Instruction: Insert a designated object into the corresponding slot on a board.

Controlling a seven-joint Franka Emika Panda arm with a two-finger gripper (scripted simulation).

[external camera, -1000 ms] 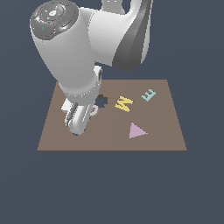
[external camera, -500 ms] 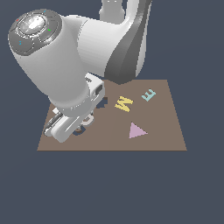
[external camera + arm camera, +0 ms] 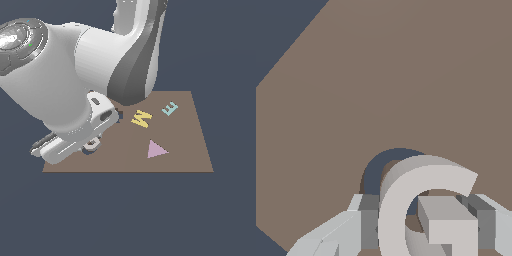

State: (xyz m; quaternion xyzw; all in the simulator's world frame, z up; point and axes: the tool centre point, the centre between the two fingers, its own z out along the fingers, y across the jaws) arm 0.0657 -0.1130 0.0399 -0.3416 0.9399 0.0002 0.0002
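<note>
1. At the exterior view's left, the white arm (image 3: 60,95) is bulking over the far-left corner of the brown board (image 3: 190,155), hiding that corner.
2. Beneath the arm's hand, a small part of the pale G block (image 3: 91,145) is peeking out just above the board, with a dark patch beside it.
3. In the wrist view, the fingers (image 3: 363,222) are clenching the pale G block (image 3: 421,210) from both sides, one finger pressing on each flank of the letter.
4. In that same view, the dark navy G-shaped slot (image 3: 373,170) is showing as a curved edge just behind the block's arc; the block is sitting slightly offset from it, and whether it is touching the board I cannot tell.
5. Moving right in the exterior view, a dark recess (image 3: 119,116) is just showing at the arm's edge, mostly hidden.
6. Next, the yellow W (image 3: 141,119) is lying on the board near its middle.
7. Below and right of it, the pink triangle (image 3: 156,149) is lying flat.
8. Furthest right, the teal E (image 3: 169,108) is sitting near the board's far edge.
</note>
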